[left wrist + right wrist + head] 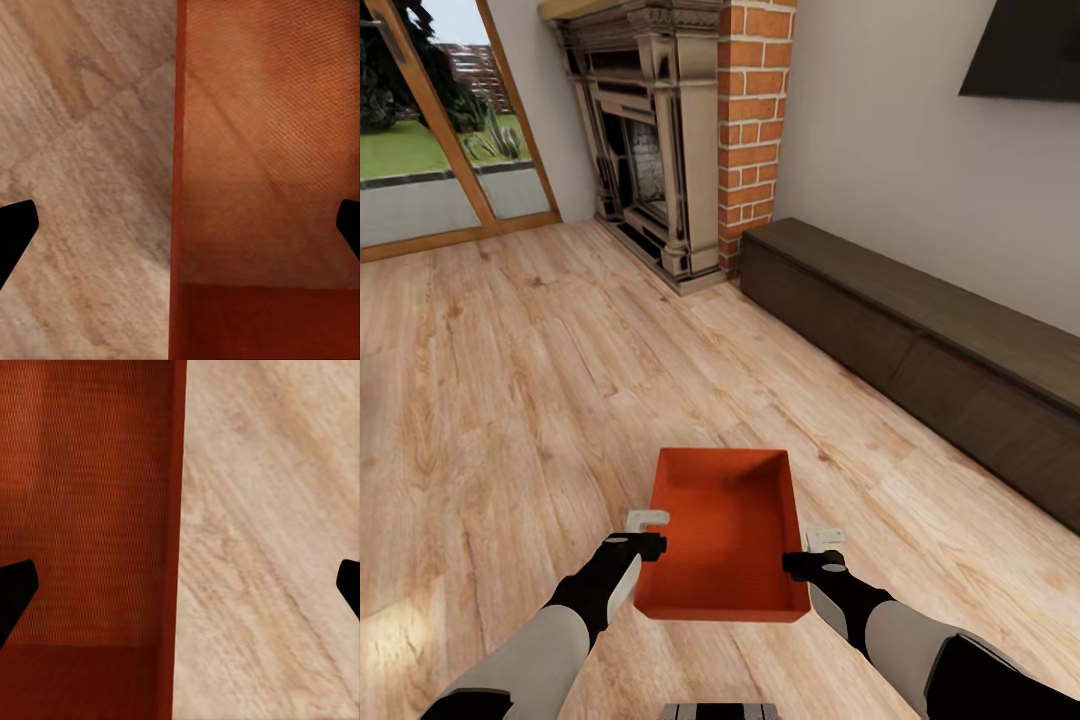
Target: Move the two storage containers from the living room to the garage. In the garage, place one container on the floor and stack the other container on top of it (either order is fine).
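One orange-red storage container [725,520] sits open-topped and empty on the light wood plank floor [510,400] of the living room, just ahead of me. My left gripper [650,533] is open and straddles its left wall; the left wrist view has that wall [180,150] running between the spread fingertips, with the bin's inside [262,150] on one side. My right gripper [818,552] is open across the right wall in the same way, its wrist view taking in the ribbed inside [82,510] and the wall edge [178,510]. The second container and the garage are out of view.
A long dark low cabinet [920,340] runs along the right wall under a black TV [1025,45]. A red-brick fireplace [660,130] stands ahead, with wood-framed glass doors [430,130] at the far left. Open plank floor stretches to the left and ahead.
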